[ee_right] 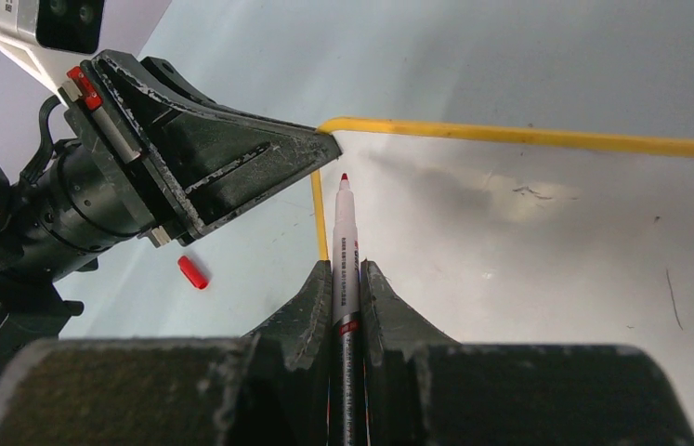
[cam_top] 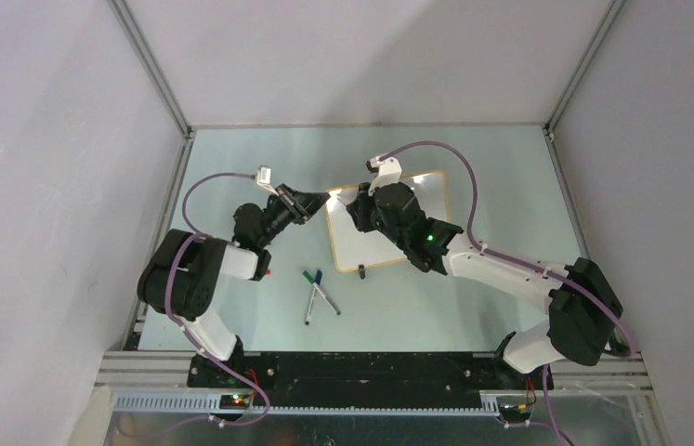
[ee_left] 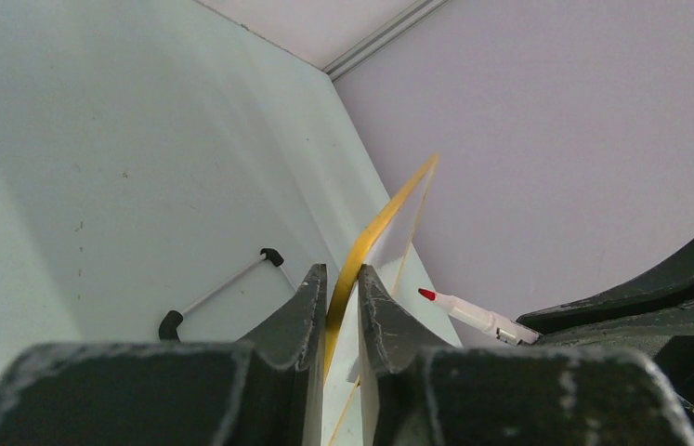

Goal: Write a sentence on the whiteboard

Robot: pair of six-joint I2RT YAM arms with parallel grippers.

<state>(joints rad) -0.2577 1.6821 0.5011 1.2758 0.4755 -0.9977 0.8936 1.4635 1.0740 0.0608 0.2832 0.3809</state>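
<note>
Whiteboard: small rect. whiteboard point(cam_top: 366, 243) w/ rounded corners, glossy white face w/ faint grey smudges, thin yellow-orange frame point(ee_right: 529, 137). It sits mid-way across the table point(cam_top: 436, 307), which is pale green and matte.
Board axis: long side runs roughly left–right in the top view, right end turned slightly away. Can't tell if it lies fully flat.
Left gripper: left gripper point(cam_top: 317, 198) pinches the board's far-left corner, w/ scuffed black fingers point(ee_left: 306, 311) pressed on either side of the frame edge.
Right gripper: right gripper point(ee_right: 347, 268) is clamped on a slim white marker point(ee_right: 343, 232) w/ a bare red tip.
Marker axis: straight out from the fingers, tip aimed at the pinched corner, just inside the frame. Contact w/ the surface is unclear.
Cap: small red cap point(ee_right: 192, 272) on the table, left of the board.
Loose pens: thin loose pens point(cam_top: 320, 293) lie in a V near the board's near-left corner, not touching it.
</note>
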